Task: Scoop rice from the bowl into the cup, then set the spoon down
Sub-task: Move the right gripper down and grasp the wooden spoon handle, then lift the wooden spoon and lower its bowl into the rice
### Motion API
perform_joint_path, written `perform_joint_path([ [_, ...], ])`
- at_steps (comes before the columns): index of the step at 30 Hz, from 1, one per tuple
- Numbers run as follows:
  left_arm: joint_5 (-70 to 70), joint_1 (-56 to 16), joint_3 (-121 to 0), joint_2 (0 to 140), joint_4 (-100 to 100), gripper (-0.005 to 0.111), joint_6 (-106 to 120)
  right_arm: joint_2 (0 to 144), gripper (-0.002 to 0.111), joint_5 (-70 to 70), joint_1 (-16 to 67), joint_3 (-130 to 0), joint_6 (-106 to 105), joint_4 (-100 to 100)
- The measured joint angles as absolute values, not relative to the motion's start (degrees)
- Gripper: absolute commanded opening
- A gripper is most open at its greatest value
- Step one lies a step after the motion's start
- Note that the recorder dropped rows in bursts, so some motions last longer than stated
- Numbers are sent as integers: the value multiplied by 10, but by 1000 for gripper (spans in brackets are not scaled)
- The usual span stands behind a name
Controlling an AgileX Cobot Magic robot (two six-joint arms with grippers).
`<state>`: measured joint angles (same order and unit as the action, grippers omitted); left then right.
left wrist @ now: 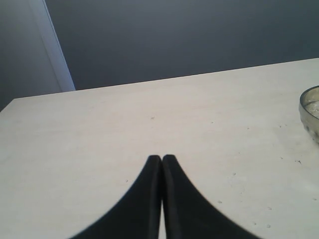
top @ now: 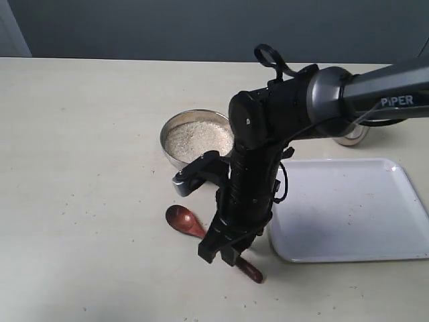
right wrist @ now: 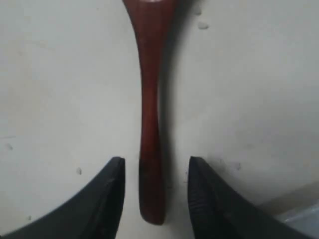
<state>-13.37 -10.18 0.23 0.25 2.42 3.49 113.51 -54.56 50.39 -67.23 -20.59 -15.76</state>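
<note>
Spoon [top: 184, 220] of dark glossy wood lies flat on the pale surface [top: 80, 201], between the bowl and the near edge. Its oval scoop points left and its slim handle runs down to the right. The right hand [right wrist: 155, 165] hangs directly over the tail of that handle with its fingers parted, one on each side. It grips nothing, and a sliver of surface shows on both sides of the wood. The handle's long axis runs straight out between the fingers, square to their closing line, so a plain squeeze would likely catch it near the end. The left hand [left wrist: 162, 160] is pressed closed and empty, well off to the side. Rice [top: 198, 139] fills the steel bowl [top: 165, 131] just behind the spoon. The cup [top: 354, 138] peeks from behind the arm, beyond a white tray [top: 348, 208]. "PIPER" [top: 401, 101] is printed on the right forearm.
</note>
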Motion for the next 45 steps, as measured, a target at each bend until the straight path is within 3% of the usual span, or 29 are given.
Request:
perform_joint_path([
  [13, -134, -102, 2, 3, 24, 1, 35, 1155, 40, -546, 533, -672, -202, -148],
  [15, -134, -102, 2, 3, 24, 1, 35, 1155, 33, -546, 536, -672, -198, -140],
  [19, -134, -102, 2, 3, 24, 1, 35, 1155, 1, -545, 541, -672, -176, -116],
  [30, -134, -102, 2, 3, 24, 1, 35, 1151, 0, -551, 542, -672, -151, -102],
  [36, -134, -102, 2, 3, 24, 1, 35, 1082, 0, -555, 542, -672, -150, -75],
  [45, -134, -102, 2, 3, 24, 1, 35, 1017, 0, -672, 543, -746, -70, 208],
])
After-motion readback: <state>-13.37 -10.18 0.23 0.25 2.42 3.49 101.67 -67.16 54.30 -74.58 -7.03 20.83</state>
